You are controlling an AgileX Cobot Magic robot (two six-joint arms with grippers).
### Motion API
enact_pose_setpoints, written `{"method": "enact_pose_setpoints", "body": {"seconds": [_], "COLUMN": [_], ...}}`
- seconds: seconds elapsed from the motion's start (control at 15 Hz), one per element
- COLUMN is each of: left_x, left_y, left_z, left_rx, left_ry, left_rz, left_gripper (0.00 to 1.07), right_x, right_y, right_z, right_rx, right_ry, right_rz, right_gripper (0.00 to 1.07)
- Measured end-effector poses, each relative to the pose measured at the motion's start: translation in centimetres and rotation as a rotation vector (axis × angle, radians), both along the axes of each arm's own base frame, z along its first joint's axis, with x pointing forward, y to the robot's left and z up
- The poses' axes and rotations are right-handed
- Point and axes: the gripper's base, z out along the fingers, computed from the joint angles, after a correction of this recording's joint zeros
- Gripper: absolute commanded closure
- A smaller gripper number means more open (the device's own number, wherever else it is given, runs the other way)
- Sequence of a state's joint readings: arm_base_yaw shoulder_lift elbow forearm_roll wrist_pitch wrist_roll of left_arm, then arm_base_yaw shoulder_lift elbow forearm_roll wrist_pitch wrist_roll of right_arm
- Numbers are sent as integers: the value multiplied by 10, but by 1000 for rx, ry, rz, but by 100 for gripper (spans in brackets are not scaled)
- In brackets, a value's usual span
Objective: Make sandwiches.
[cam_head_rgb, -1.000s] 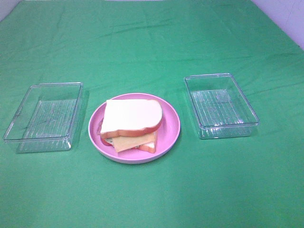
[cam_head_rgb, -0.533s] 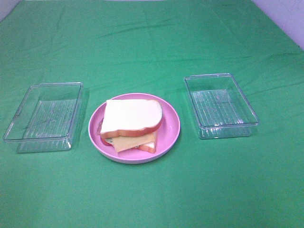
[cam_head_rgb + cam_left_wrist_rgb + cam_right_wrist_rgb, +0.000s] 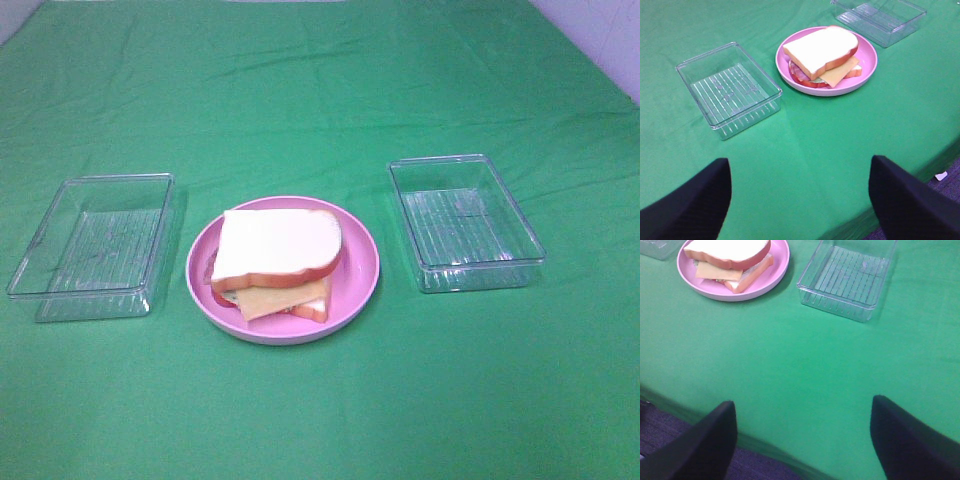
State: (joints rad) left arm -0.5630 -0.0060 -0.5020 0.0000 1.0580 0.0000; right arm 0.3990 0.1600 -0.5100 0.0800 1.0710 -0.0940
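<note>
Each tool [image 3: 800,200] shows 2 broad, matte black, round-edged fingers [image 3: 705,445].

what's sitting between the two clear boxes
The pink plate with the sandwich stacked on it, between the left box and the right box, touching neither. The high view shows it best.

Three obstacles in a row mid-desk: left clear bin [image 3: 90,245], pink plate [image 3: 360,285] carrying the sandwich [image 3: 278,262], right clear bin [image 3: 465,222]. Narrow gap between left bin and plate, wider gap between plate and right bin. Green desk [image 3: 320,90] bare behind and in front of the row; approach from above unobstructed.
</note>
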Motion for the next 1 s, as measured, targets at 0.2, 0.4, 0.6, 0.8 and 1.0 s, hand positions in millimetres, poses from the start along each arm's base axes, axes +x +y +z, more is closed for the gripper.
{"method": "enact_pose_setpoints", "body": {"seconds": [0.2,0.4,0.6,0.8,1.0], "left_x": [0,0,-1,-1,-1], "left_y": [0,0,-1,-2,-3], "left_z": [0,0,0,0,0], "left_rx": [0,-1,0,-1,-1], "left_ry": [0,-1,-1,-2,-2], "left_rz": [0,70,207,399,553], "left_gripper": [33,33,33,33,33], "right_x": [0,0,1,3,4], "right_y": [0,0,-1,-2,-3], "right_z": [0,0,0,0,0], "right_rx": [0,3,10,11,12], "right_ry": [0,1,3,3,2], "right_rz": [0,-38,-149,-284,-398], "right_gripper": [37,37,37,37,37]}}
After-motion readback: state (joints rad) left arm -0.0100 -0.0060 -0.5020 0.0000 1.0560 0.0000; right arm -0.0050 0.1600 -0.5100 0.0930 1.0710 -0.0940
